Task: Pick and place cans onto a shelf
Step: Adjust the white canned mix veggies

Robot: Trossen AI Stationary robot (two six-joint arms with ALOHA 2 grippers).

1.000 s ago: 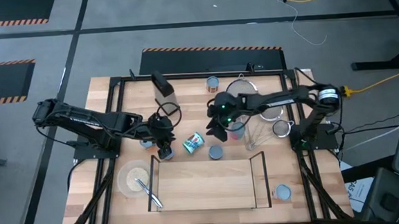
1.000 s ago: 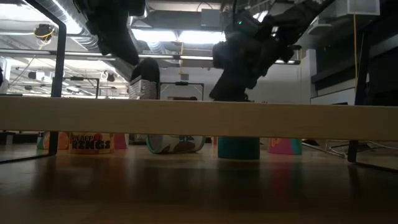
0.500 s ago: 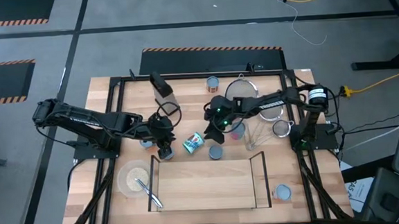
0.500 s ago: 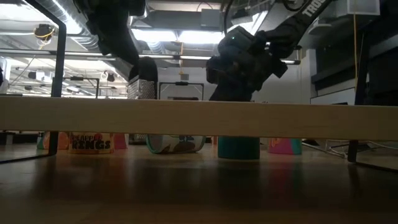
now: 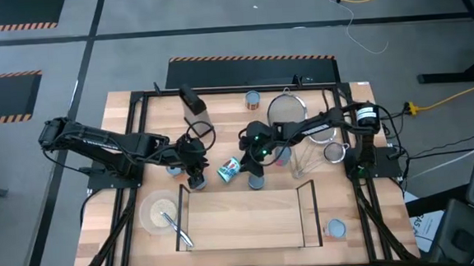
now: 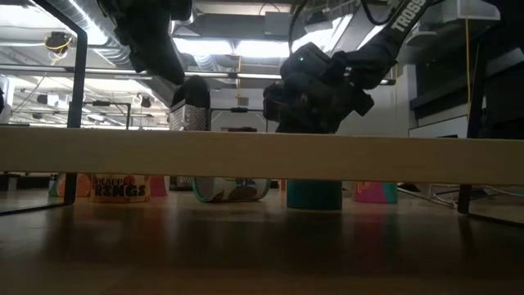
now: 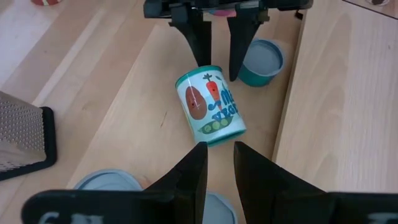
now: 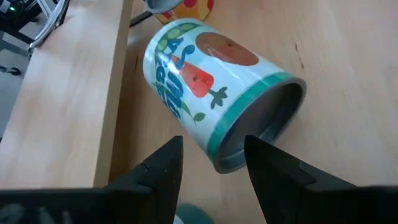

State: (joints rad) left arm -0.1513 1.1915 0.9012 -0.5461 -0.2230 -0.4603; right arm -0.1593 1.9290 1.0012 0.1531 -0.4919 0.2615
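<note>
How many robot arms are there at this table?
2. The left arm reaches in from the table's left side, the right arm from its right. Both point at the tipped can in the middle. No others show.

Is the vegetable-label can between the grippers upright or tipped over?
Tipped over. The can lies on its side on the table, its printed label facing up and its round end showing toward the right gripper.

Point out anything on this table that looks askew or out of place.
One can with a vegetable label lies tipped on its side just beyond the shelf, while the teal can next to it stands upright. The right gripper hovers beside it, jaws open.
</note>
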